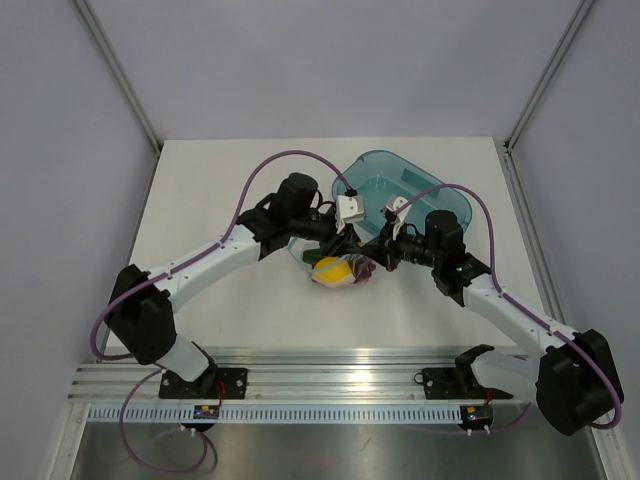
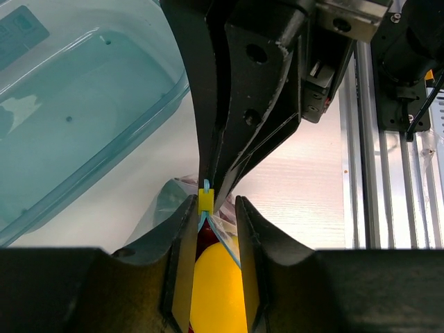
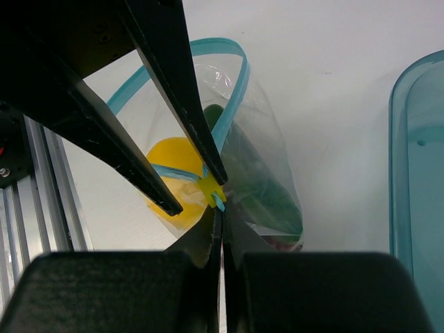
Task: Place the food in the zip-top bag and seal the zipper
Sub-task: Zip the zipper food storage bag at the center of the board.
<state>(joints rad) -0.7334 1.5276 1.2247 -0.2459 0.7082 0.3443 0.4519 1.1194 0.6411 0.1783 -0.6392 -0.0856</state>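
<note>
Noting in the top view only: left arm (image 1: 200, 265) and right arm (image 1: 500, 300) angled inward, wrists meeting over the zip-top bag (image 1: 340, 272) mid-counter (image 1: 250, 310), just in front of the teal tray (image 1: 380, 180). No reading of either grip from there.

Right wrist view: lemon (image 3: 173, 156) and cucumber (image 3: 260, 187) inside the bag, zipper (image 3: 232, 90) looped open above them. Right jaws pressed together on the zipper end beside the yellow slider (image 3: 210, 189). Grapes (image 1: 366, 270) picked out from above only.

Left wrist view: left jaws narrowly apart, straddling the slider, gap visible on one side.
</note>
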